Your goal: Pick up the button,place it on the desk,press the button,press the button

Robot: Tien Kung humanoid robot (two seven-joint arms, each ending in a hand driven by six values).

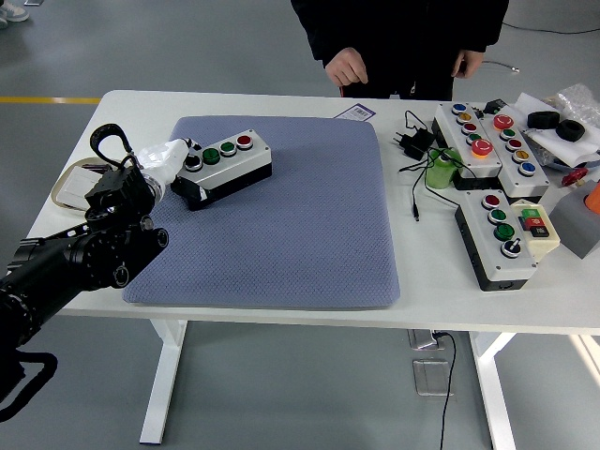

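A white and black button box point(225, 164) lies on the blue-grey mat point(281, 225) at its back left. It carries a black knob, two green buttons and a red button point(244, 142) in a row. My left hand point(167, 157), white at the end of the black left arm point(84, 253), is against the box's left end beside the black knob point(192, 161). The hand hides that end of the box. My right arm is out of view.
A person stands at the far side, hands point(347, 68) held off the table. At the right lie three larger button boxes point(492, 136) point(502, 234), a green cylinder point(441, 169), a charger with cable point(412, 142) and small parts. A shallow pale dish lies by my left arm.
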